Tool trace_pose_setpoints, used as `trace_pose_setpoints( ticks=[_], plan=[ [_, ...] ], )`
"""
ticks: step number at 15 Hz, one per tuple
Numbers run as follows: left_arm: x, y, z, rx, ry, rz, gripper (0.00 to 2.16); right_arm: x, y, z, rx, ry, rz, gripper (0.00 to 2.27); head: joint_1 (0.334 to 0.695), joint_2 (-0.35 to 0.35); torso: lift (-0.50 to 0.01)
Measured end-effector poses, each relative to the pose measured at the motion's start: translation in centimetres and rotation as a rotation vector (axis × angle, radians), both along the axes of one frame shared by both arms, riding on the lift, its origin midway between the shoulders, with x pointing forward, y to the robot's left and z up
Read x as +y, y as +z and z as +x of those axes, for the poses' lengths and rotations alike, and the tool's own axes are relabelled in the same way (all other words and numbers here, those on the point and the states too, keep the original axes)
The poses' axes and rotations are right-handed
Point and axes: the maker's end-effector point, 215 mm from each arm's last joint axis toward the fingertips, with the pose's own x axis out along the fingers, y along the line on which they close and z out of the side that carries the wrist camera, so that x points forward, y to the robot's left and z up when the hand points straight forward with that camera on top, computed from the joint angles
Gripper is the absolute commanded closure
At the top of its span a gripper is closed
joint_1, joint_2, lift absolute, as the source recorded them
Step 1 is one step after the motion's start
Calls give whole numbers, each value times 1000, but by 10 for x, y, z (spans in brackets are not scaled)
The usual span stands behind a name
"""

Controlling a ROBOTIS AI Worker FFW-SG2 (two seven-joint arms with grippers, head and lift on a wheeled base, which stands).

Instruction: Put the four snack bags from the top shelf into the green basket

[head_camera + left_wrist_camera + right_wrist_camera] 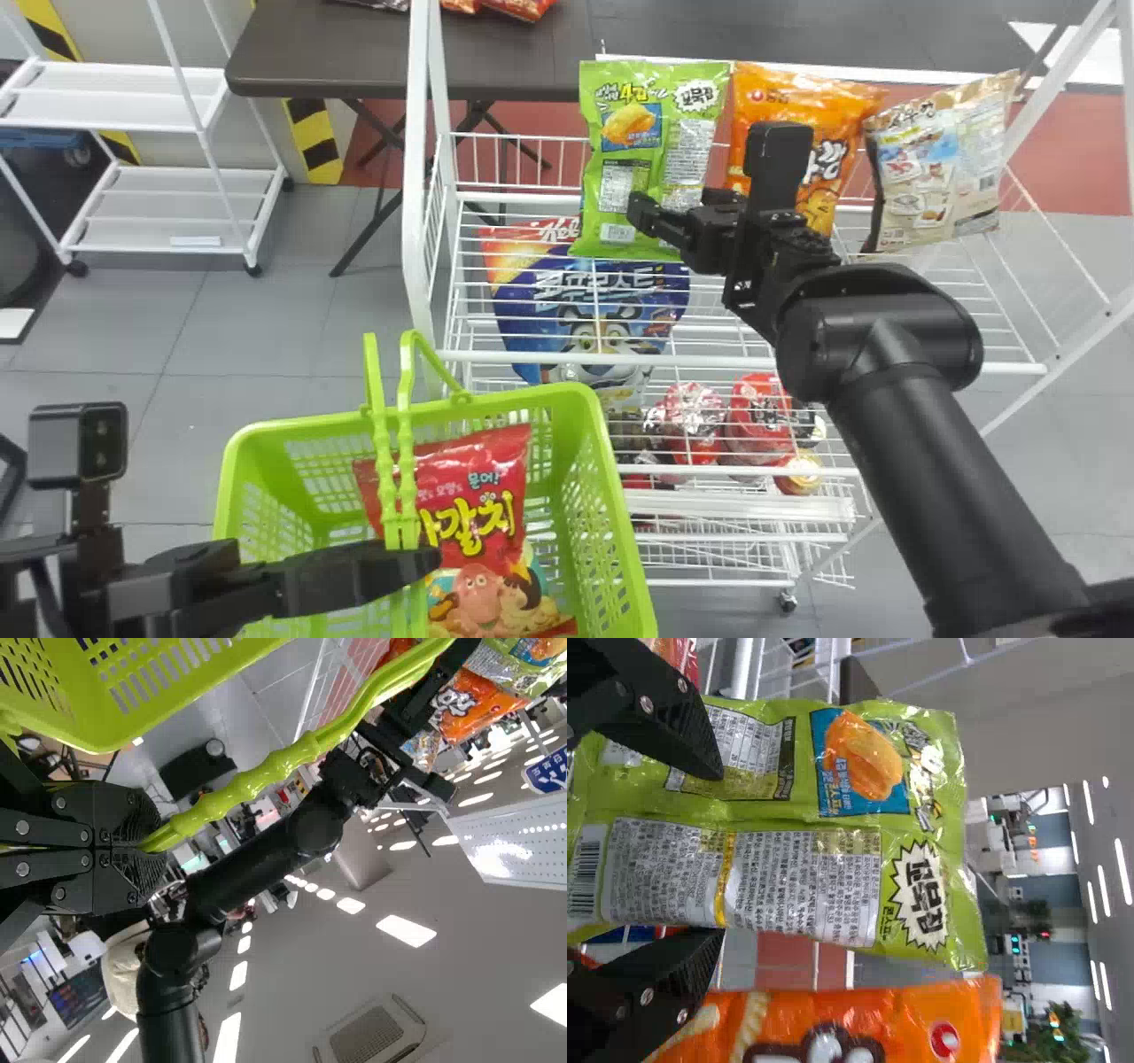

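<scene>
A glossy green snack bag (656, 168), printed with a golden snack and pale text panels, stands on the white wire top shelf (726, 361); the black right gripper (671, 204) is wide at it. The black left gripper (413, 564) grips the green plastic basket's (306, 423) handle (407, 478).

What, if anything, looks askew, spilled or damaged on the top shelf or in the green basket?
Only small tilts stand out: the beige bag, at the right end of the top shelf, leans while the green bag stands nearly straight, and the red bag sits slanted in the green basket. No spill or tear is visible.
</scene>
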Motion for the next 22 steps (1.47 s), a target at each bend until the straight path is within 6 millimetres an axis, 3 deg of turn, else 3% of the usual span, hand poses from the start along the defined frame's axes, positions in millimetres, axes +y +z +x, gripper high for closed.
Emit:
trace_pose_setpoints(
  ticks=[1, 6, 10, 14, 16, 20, 22],
  plan=[
    [0, -1, 0, 3, 1, 0, 2148, 2, -2, -1, 4, 3, 3, 2233, 695, -23, -4],
    [4, -4, -3, 13, 11, 3, 2148, 6, -1, -18, 8, 8, 26, 2250, 695, -12, -4],
    [8, -4, -3, 13, 19, 7, 2148, 3, 34, -56, -4, 21, 105, 2250, 695, -12, -4],
    [9, -3, -2, 10, 23, 8, 2148, 20, 55, -143, 94, 86, 169, 2250, 695, 7, -4],
    [9, -2, 0, 5, 22, 8, 2148, 42, 50, -195, 188, 151, 181, 2250, 695, 36, -4],
    [6, 0, 3, -5, 16, 8, 2148, 88, 22, -310, 470, 308, 178, 2250, 695, 126, -4],
    [5, 1, 4, -9, 11, 7, 2148, 107, 14, -345, 553, 378, 185, 2250, 695, 165, -4]
  ],
)
